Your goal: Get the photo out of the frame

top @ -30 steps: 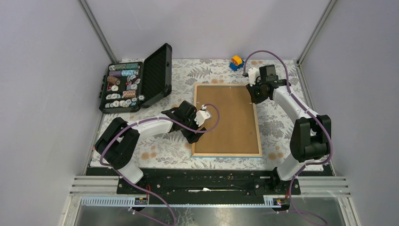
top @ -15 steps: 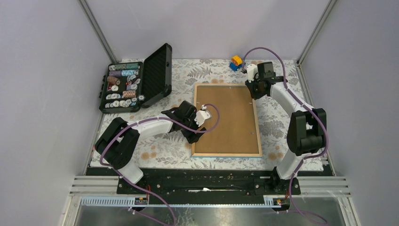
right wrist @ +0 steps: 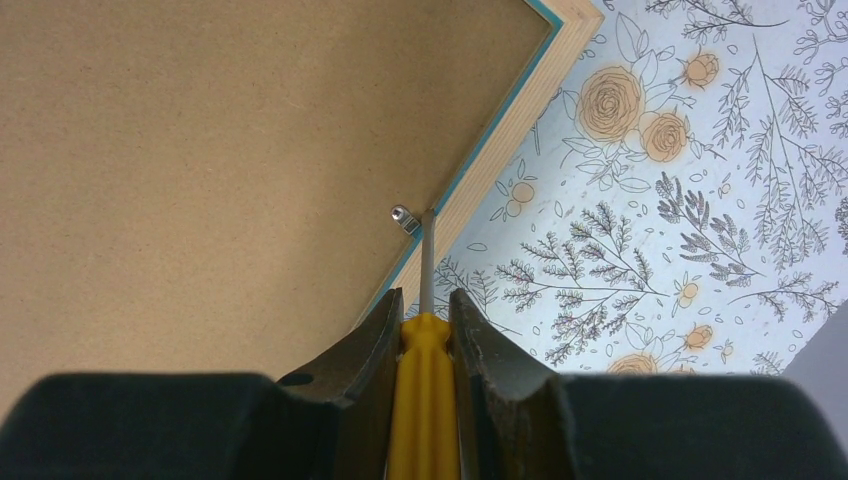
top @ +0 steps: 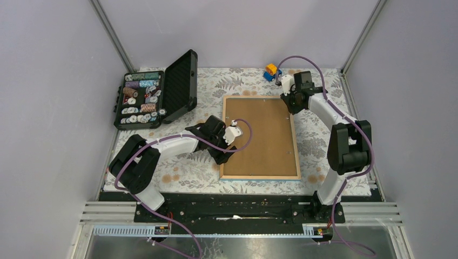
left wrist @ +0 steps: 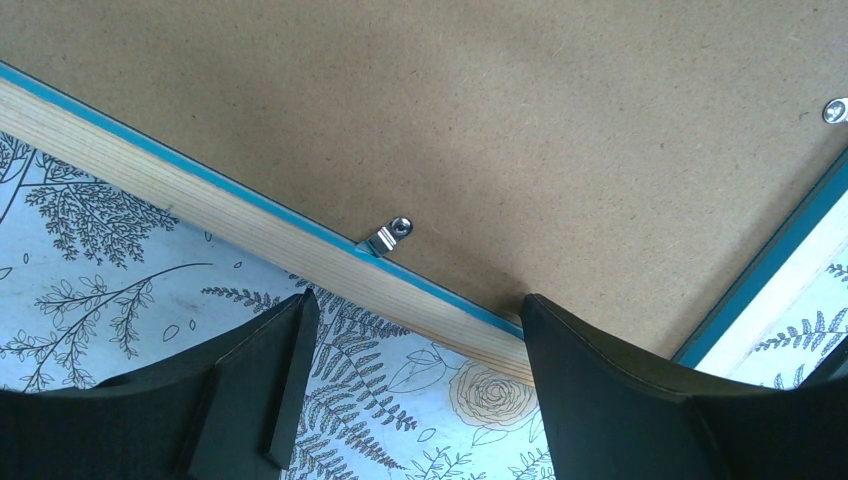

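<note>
The frame (top: 260,176) lies face down on the floral cloth, its brown backing board (top: 262,135) facing up. The photo is hidden under the board. My left gripper (top: 222,155) is open and empty at the frame's left rim (left wrist: 200,200), near a metal clip (left wrist: 388,236); it shows in the left wrist view (left wrist: 415,312). My right gripper (top: 289,102) is at the frame's far right corner. In the right wrist view it (right wrist: 425,300) is shut on a yellow-handled screwdriver (right wrist: 425,400). The screwdriver's tip touches a metal clip (right wrist: 404,218) at the rim (right wrist: 500,140).
An open black case of poker chips (top: 146,97) stands at the far left. A small blue and orange toy (top: 270,70) sits at the far edge behind the right gripper. Another metal clip (left wrist: 833,110) shows on the board's near edge.
My right gripper has moved a little further away and left along the frame's right rim with the screwdriver. The left arm has not moved.
</note>
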Available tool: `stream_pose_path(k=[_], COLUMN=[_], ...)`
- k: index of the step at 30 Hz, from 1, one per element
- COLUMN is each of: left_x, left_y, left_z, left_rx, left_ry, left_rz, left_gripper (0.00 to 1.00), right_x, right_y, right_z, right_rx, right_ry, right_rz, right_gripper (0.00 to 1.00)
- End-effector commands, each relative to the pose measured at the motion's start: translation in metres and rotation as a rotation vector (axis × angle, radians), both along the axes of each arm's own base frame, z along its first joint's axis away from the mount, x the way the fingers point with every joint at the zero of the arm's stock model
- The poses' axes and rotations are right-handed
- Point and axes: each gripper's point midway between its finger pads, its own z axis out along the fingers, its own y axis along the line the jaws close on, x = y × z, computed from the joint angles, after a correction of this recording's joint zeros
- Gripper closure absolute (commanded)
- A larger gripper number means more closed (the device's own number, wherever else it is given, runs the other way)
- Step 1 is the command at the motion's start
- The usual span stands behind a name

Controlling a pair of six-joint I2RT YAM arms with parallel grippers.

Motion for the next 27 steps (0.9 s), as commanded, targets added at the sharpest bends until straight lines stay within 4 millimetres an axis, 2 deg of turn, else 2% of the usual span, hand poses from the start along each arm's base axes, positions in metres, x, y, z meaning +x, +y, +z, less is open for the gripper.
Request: stream_pose_path(k=[1, 9, 17, 27], left_x=[-0.007, -0.006, -0.005, -0.005], left_y=[0.004, 0.003, 0.002, 0.002], left_z=[-0.004, -0.004, -0.002, -0.002], left_rx=[0.019, 0.021, 0.014, 0.013], left_ry=[0.034, 0.035, 0.034, 0.035], left_rz=[-0.018, -0.017, -0.015, -0.015], left_gripper=[0.19, 0.19, 0.19, 0.19], right_x=[0.011, 0.005, -0.016, -0.042], right_y=[0.0, 0.0, 0.008, 0.018], right_z=[0.006, 0.004, 0.012, 0.005], right_rx=[-0.034, -0.037, -0.005, 0.025], right_ry=[-0.037, -0.018, 0.036, 0.129], right_rz=[0.028, 0.05, 0.112, 0.189], right_gripper=[1.0, 1.0, 1.0, 1.0])
